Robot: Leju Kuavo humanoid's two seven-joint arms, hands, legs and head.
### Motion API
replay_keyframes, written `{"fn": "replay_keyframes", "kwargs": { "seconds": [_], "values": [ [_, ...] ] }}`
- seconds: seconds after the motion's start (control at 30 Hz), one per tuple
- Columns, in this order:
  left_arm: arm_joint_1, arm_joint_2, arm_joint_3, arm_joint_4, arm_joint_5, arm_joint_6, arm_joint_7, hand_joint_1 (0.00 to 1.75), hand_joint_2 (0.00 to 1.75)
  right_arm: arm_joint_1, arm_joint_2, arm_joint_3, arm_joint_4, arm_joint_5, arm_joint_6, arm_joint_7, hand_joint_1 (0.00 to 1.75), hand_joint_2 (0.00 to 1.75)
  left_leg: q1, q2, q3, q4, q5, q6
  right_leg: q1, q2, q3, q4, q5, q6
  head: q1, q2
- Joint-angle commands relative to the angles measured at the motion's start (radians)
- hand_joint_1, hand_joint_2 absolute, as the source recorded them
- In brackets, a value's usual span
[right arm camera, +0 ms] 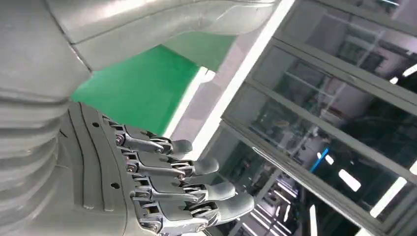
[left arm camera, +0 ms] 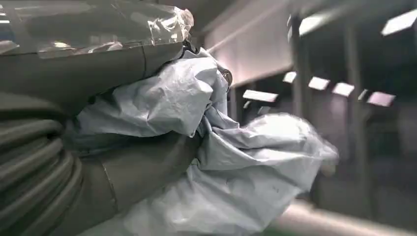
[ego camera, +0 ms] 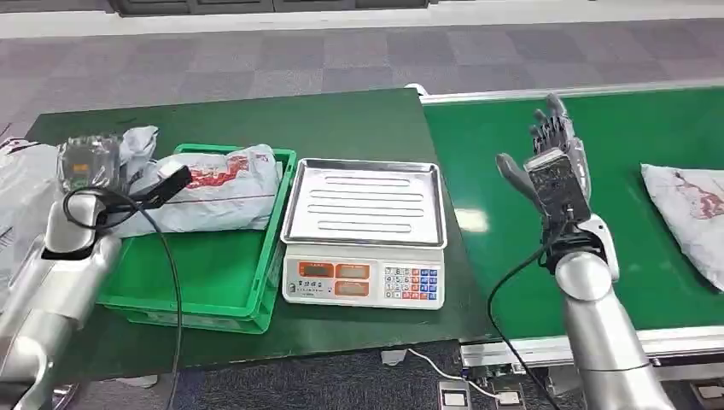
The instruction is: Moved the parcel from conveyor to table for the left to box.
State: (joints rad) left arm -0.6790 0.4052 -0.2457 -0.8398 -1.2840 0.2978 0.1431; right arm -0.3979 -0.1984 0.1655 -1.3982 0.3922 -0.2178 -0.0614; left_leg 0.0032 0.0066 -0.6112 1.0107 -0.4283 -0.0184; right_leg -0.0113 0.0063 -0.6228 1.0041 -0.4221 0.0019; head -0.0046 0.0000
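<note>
One soft, light grey plastic mailer parcel [ego camera: 693,209], at three o'clock; right hand [ego camera: 555,162] spread, empty; left hand [ego camera: 94,166] clutches another crumpled grey mailer [left arm camera: 236,162]. Best gathered mid-body.

The right hand [right arm camera: 147,191] holds nothing, fingers [right arm camera: 196,167] extended together over the green conveyor belt [right arm camera: 142,88].

Silver arms, black cables, right hand [ego camera: 555,171] with grey ribbed cover, dark metal fingers [right arm camera: 167,169]

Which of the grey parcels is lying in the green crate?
The grey parcel with red print, lying across the crate. Another parcel lies on the conveyor; the left hand grips the one in the crate.
</note>
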Motion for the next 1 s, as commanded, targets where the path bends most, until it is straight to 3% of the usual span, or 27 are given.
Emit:
{"fn": "replay_keyframes", "kwargs": {
  "seconds": [0.03,0.17,0.2,0.3,0.47,0.63,0.83,0.87,1.0],
  "values": [
    [0.245,0.109,0.104,-0.285,0.025,-0.091,0.028,1.75,1.75,0.056,-0.019,-0.060,-0.078,0.011,0.018,0.016,0.00,1.75,0.001,0.002,0.003,-0.002,-0.002,0.000,0.001,0.002,0.003,-0.002,-0.002,-0.001,0.000,0.000],
    [0.239,0.094,0.132,-0.304,0.088,-0.135,-0.006,1.75,1.75,0.034,-0.017,-0.057,-0.064,0.014,0.021,0.016,0.00,1.75,0.001,-0.002,0.002,-0.001,-0.002,0.001,0.001,-0.003,0.002,-0.001,-0.004,-0.002,0.000,0.000],
    [0.240,0.104,0.138,-0.313,0.095,-0.140,-0.010,0.00,1.75,0.030,-0.018,-0.057,-0.066,0.015,0.023,0.017,0.00,1.75,0.001,-0.002,0.001,0.000,-0.002,0.001,0.002,-0.002,0.002,-0.001,-0.003,-0.002,0.000,0.000],
    [0.220,0.118,0.156,-0.328,0.143,-0.134,-0.048,0.00,1.75,0.021,-0.019,-0.058,-0.065,0.014,0.028,0.024,0.00,1.75,0.001,-0.001,0.000,0.000,-0.002,0.001,0.002,-0.001,0.001,0.000,-0.003,-0.002,0.000,0.000],
    [0.125,0.057,0.112,-0.304,0.244,-0.063,-0.162,0.00,1.75,0.070,0.001,-0.081,-0.123,0.025,0.015,0.033,0.00,1.75,0.002,-0.007,0.000,0.000,0.000,0.001,0.002,-0.008,0.002,-0.001,-0.004,-0.002,0.000,0.000],
    [0.144,0.033,0.035,-0.378,0.378,-0.064,-0.245,0.00,1.75,0.037,-0.034,-0.066,-0.084,0.008,0.028,0.011,0.00,1.75,0.001,-0.009,0.002,-0.002,0.000,0.002,0.001,-0.010,0.005,-0.003,-0.004,-0.001,0.000,0.000],
    [0.144,0.039,0.019,-0.382,0.388,-0.067,-0.236,0.00,1.75,0.013,-0.036,-0.061,-0.063,0.003,0.030,0.010,0.00,1.75,0.001,-0.005,0.002,-0.001,0.000,0.001,0.001,-0.006,0.004,-0.002,-0.003,-0.002,0.000,0.000],
    [0.142,0.034,0.013,-0.380,0.462,-0.118,-0.290,0.00,1.75,0.011,-0.043,-0.054,-0.060,0.001,0.033,0.012,0.00,1.75,0.001,-0.005,0.001,0.000,-0.001,0.001,0.001,-0.006,0.003,-0.001,-0.003,-0.002,0.000,0.000],
    [0.107,-0.061,-0.076,-0.326,0.604,-0.172,-0.380,0.00,1.75,-0.019,-0.063,-0.047,0.011,-0.030,0.032,-0.001,0.00,1.75,0.000,-0.007,0.002,-0.001,0.000,0.001,0.001,-0.008,0.004,-0.002,-0.003,-0.002,0.000,0.000]
  ]
}}
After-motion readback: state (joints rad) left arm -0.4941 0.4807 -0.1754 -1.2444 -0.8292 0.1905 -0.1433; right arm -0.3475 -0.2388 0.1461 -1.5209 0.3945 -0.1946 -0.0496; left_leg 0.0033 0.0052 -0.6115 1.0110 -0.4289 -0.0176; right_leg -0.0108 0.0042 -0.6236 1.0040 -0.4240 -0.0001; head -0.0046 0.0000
